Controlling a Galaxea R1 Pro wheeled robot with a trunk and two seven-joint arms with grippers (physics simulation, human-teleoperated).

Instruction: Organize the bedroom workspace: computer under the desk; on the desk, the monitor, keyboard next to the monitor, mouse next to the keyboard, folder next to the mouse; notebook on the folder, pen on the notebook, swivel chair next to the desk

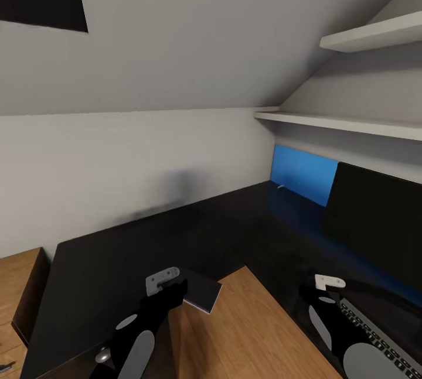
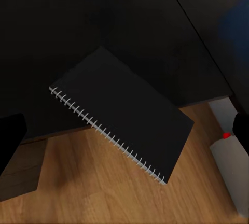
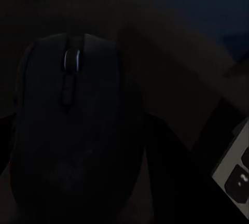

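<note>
Black and L-shaped, the desk [image 1: 146,250] runs under a sloped white wall, with the monitor [image 1: 375,232] at its right end before a blue back panel [image 1: 302,174] and the keyboard [image 1: 381,338] along its front edge. Left gripper [image 1: 170,291] hovers at a spiral notebook [image 2: 124,112] overhanging the desk's inner edge, its opening unclear. Right gripper [image 1: 319,297] hangs over a mouse [image 3: 78,130] beside the keyboard; whether it grips cannot be told.

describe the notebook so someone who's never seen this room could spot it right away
Start at the long black desk under the sloped wall and follow its near edge toward the left gripper. The notebook lies there, one end hanging over the wooden floor. It is flat and dark, and its white spiral binding sets it apart from the keyboard.
</note>
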